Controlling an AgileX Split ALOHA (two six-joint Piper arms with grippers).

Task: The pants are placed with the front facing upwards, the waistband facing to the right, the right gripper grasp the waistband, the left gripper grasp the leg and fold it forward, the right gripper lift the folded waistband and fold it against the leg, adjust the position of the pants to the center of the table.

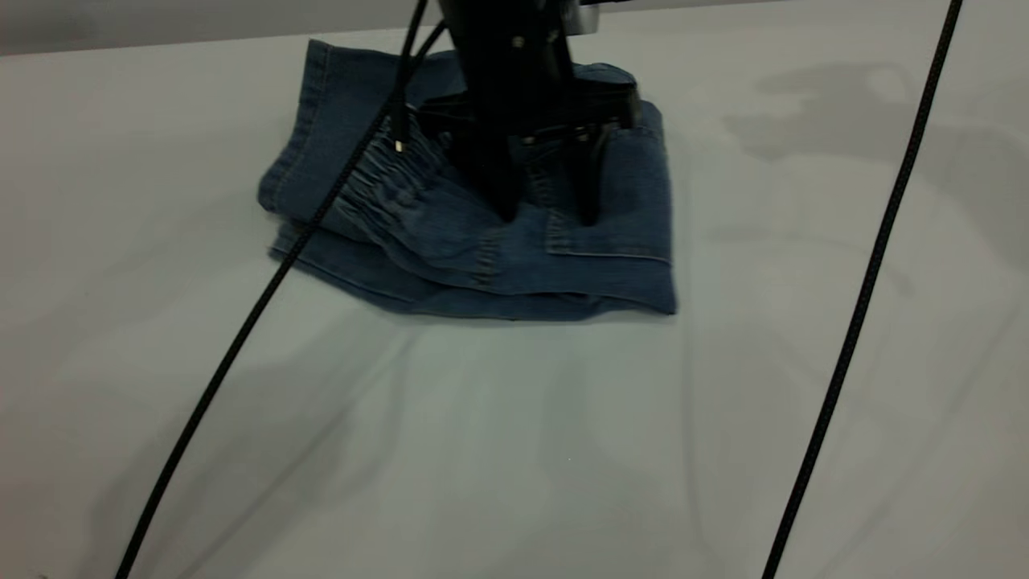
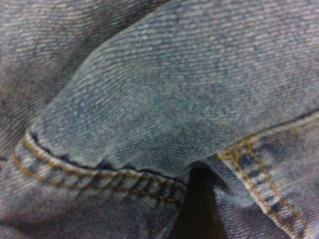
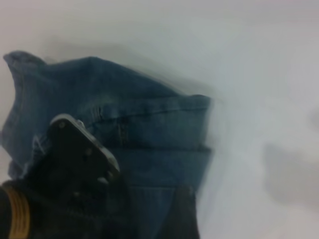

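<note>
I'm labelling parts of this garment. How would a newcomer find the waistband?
On the white table lies one folded bundle of blue denim pants. The waistband is the gathered, ruched strip on the bundle's left, beside the black pincer; the neighbouring hems are flat and stitched.

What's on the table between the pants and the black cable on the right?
Nothing: just bare table between the pants and that cable, in the exterior view.
</note>
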